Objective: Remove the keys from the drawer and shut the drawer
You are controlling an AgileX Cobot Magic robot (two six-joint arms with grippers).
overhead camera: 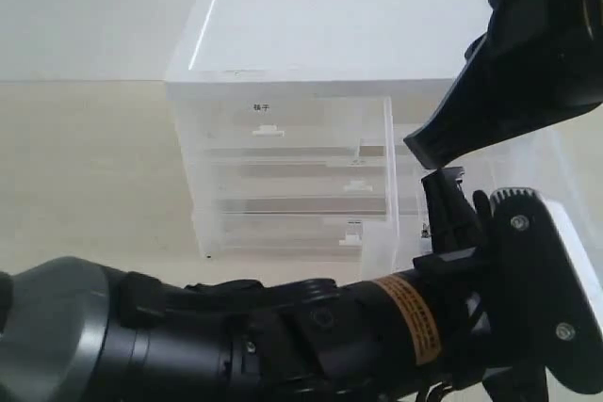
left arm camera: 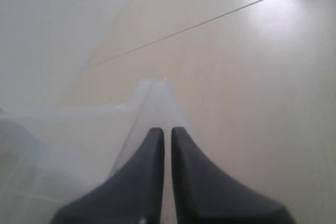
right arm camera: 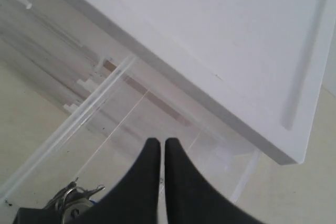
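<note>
Both closed: left claw (left arm camera: 167, 129), right claw (right arm camera: 159, 141), over beige tabletop (overhead camera: 85, 157); drawer (right arm camera: 79, 113) pulled out

We see a cabinet (overhead camera: 283, 35) of milky, translucent plastic, its top smooth with one bright glossy streak. The drawer (right arm camera: 79, 129) pulled out of the cabinet is clearer plastic, smooth and shiny along its edges. The keys (right arm camera: 73, 199), close by the cabinet, are bright silvery metal. The table (overhead camera: 85, 167) under the cabinet looks pale, smooth and faintly glossy. We find the fingers (right arm camera: 144, 182) of the right gripper (right arm camera: 159, 144) matt black and smooth; the left gripper (left arm camera: 167, 132) looks alike.
</note>
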